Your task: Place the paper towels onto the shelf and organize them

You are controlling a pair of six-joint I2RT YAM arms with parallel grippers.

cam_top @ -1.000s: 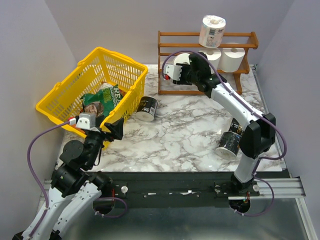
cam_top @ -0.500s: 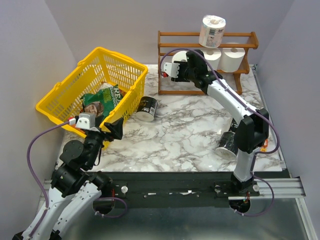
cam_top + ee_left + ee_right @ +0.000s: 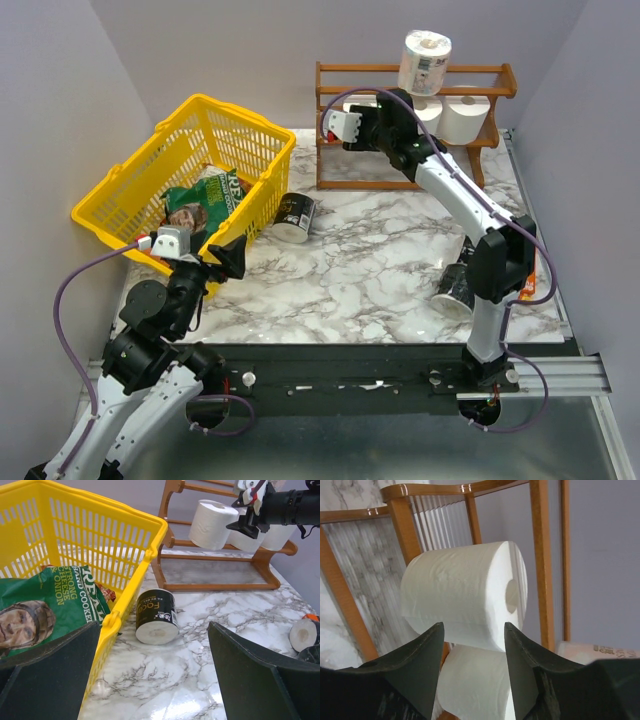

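Note:
The reddish-brown shelf (image 3: 360, 69) stands at the back right. A wrapped paper towel roll (image 3: 425, 62) stands on its top. Two white rolls (image 3: 466, 117) stand on the middle tier. A third white roll (image 3: 212, 524) stands upright at the left of that tier, mostly hidden in the top view. My right gripper (image 3: 372, 115) is in front of this roll. In the right wrist view the jaws are part open and the gripper (image 3: 472, 627) has its tips at the roll's side (image 3: 465, 595), with nothing clamped. My left gripper (image 3: 152, 680) is wide open and empty, high over the table.
A yellow basket (image 3: 130, 185) holding a green snack bag (image 3: 205, 200) sits at the left. A black-wrapped roll (image 3: 295, 217) lies beside it. Another black-wrapped roll (image 3: 460, 285) lies by the right arm. The shelf's bottom tier (image 3: 215, 572) holds nothing.
My right gripper has moved back and up toward the shelf's left side, the white roll staying at its fingertips. The left arm has not moved.

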